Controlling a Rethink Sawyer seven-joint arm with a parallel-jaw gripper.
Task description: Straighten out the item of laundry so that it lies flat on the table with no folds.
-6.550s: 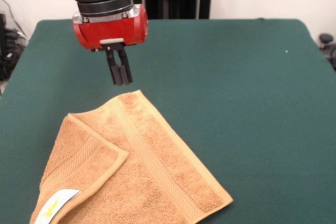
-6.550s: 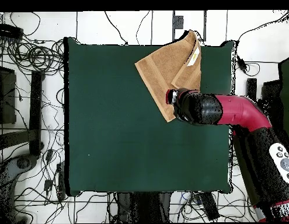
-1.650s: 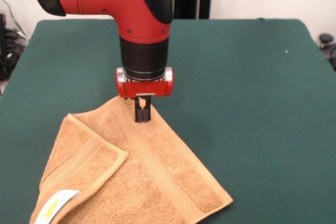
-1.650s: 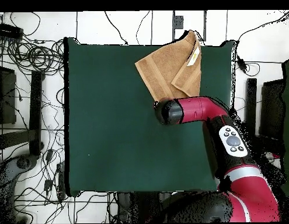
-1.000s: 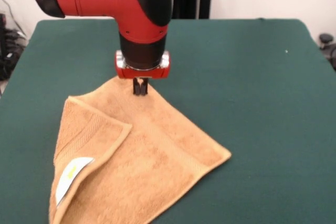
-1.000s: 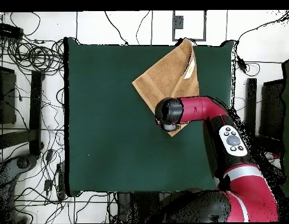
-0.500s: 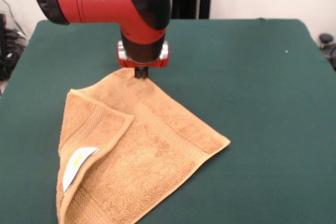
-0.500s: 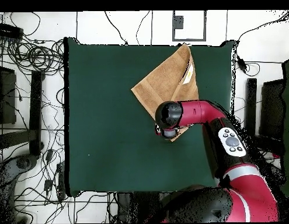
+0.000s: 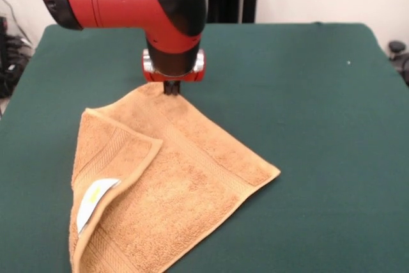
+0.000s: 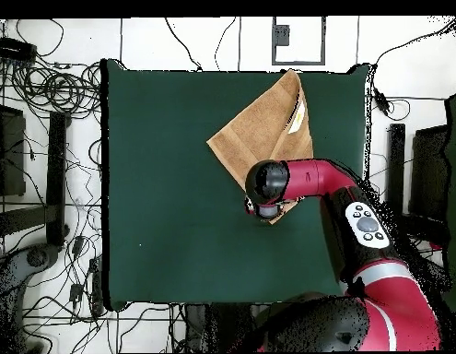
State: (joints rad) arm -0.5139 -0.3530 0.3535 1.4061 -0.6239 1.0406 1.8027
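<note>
— Across the front view's lower left, the small square orange-tan terry towel (image 9: 169, 180) is lying on the big dark green felt-topped table (image 9: 307, 94), one corner folded over with the small white label (image 9: 92, 199) facing up. The red and black arm's gripper (image 9: 171, 87) is standing upper centre, tips pinched together on the towel's far corner.

— What is changing?

— Compared with a second ago, the whole towel is sitting further up the frame, dragged by that corner; in the last half second it is barely moving. The folded flap is riding along unopened, so I judge the drag is recentring the cloth, not flattening it.

— And overhead?

— Up in the right-centre, the towel (image 10: 263, 134) is lying as a diamond reaching the table's top edge, with the arm's wrist covering its lowest corner.
</note>
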